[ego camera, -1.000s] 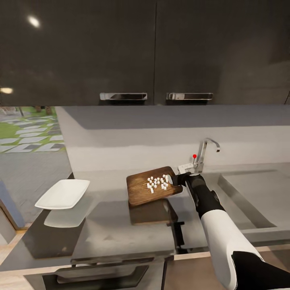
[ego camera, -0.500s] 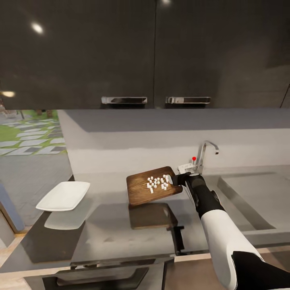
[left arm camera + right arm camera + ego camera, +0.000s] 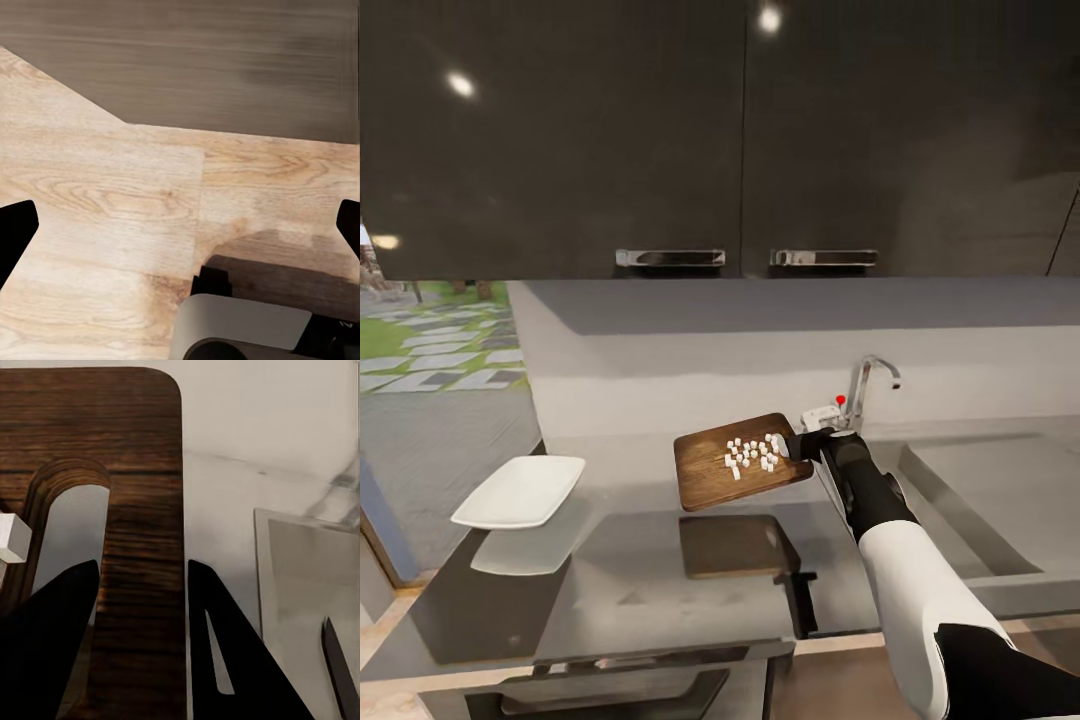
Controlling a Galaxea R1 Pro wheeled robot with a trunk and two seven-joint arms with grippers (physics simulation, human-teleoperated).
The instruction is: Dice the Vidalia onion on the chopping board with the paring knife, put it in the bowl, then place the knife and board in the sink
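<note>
The right pincer (image 3: pixel 142 645) is clamped on the handle edge of the chopping board (image 3: pixel 740 460), one dark finger on each side of the wood, holding it raised off the surface (image 3: pixel 630 560) at mid-frame. The left pincer (image 3: pixel 180 232) is spread wide with nothing in it, over wooden floor (image 3: pixel 112 187).

One board carries the diced onion (image 3: pixel 752 452), roughly twenty small white cubes. One bowl (image 3: pixel 520 490) sits at the left of the frame, well apart from the board. The sink (image 3: pixel 1000 500) lies at right.

The step in hand looks like carrying the dice to the bowl; next the board must travel left, level, then tip over the bowl.
</note>
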